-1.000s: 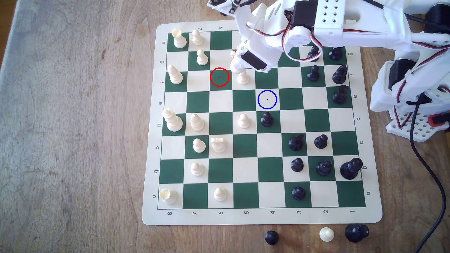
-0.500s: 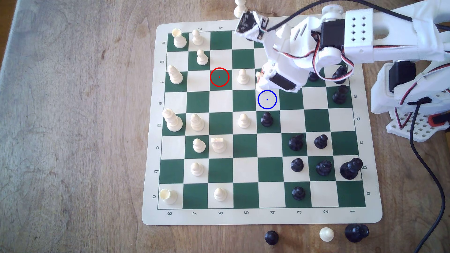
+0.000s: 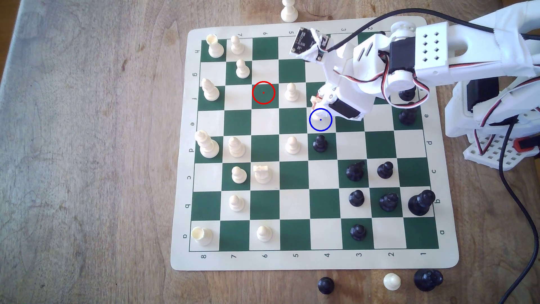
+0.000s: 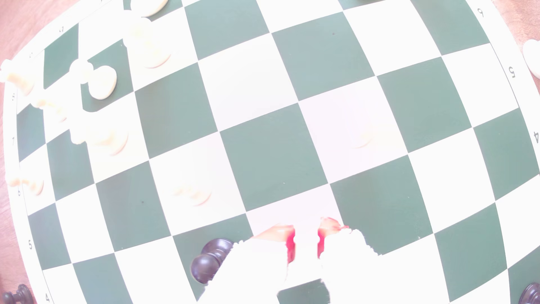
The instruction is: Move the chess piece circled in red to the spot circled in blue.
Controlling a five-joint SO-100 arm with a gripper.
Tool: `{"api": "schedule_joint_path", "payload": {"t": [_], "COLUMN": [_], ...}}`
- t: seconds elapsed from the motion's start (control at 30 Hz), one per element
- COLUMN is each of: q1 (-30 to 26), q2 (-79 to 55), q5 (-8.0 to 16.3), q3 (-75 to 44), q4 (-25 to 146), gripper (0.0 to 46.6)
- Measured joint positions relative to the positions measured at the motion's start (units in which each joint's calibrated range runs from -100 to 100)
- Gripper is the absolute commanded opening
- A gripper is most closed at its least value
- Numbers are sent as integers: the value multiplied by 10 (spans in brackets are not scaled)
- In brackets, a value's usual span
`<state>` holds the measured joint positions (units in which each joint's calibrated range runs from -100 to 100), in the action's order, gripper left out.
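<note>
I have the cream knight (image 3: 316,116) pinched in the narrowly parted jaws of the gripper (image 3: 317,109), low over the blue-ringed square (image 3: 326,126); release remains, I judge.

On the cream border of the green-and-cream vinyl chess mat (image 3: 321,261), numbers 8 7 6 5 4 3 2 1 are printed along the near edge in the exterior view; 7, 6, 5, 3, 2 are read upside down along the far edge. Letters a to h are printed sideways on both side borders, h and part of the right column being hidden. In the wrist view, 4, 5, 6, 7 are legible on the mat border (image 4: 523,96), washed out
</note>
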<state>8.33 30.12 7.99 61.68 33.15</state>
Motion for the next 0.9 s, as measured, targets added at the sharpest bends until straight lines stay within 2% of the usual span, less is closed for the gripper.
{"api": "schedule_joint_path", "payload": {"t": [0.9], "q1": [-8], "q2": [-28], "q5": [-10], "q3": [22], "q4": [-35], "gripper": [4]}}
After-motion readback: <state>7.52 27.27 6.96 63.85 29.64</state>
